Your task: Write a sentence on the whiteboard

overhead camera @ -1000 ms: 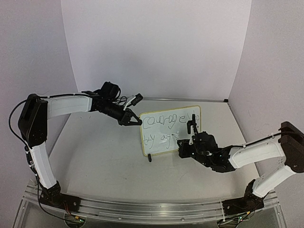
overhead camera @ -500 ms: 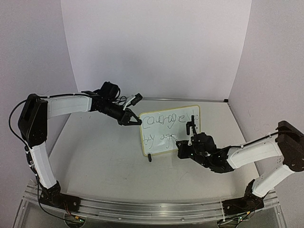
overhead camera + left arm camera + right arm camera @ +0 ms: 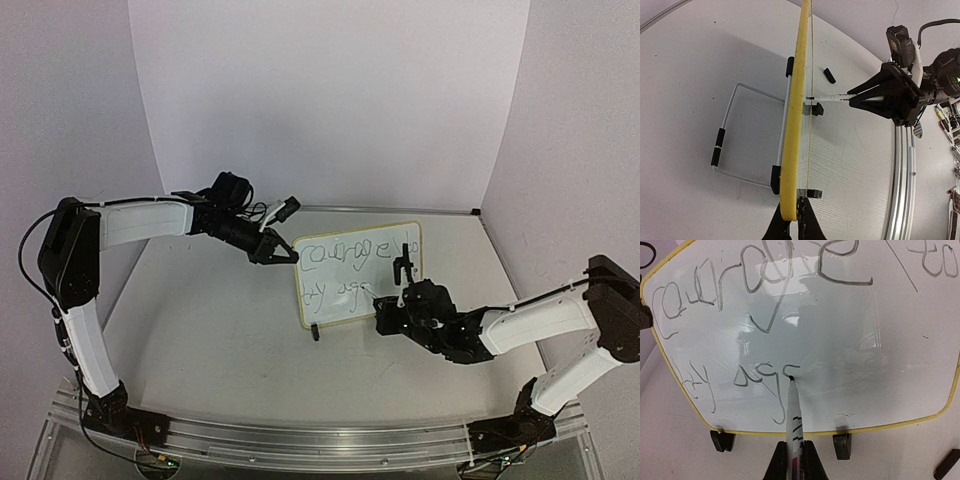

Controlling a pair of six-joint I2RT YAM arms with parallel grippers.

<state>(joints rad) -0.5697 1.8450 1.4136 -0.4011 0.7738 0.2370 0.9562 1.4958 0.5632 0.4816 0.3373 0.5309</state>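
Right wrist view: the right gripper (image 3: 794, 462) clamped the marker (image 3: 793, 415), its tip touching the second line of the sentence (image 3: 760, 375). The whiteboard (image 3: 855, 340) stood upright on the table, its edge pinched by the left gripper (image 3: 792, 225). Light, even pressure would suit the letters left to write.

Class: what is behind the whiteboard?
A wire stand with black sleeves rests on the table behind the whiteboard, in the left wrist view. From above the board covers it; its back face is unseen.

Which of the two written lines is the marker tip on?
The lower line, at its right end; the upper line sits clear above the marker tip.
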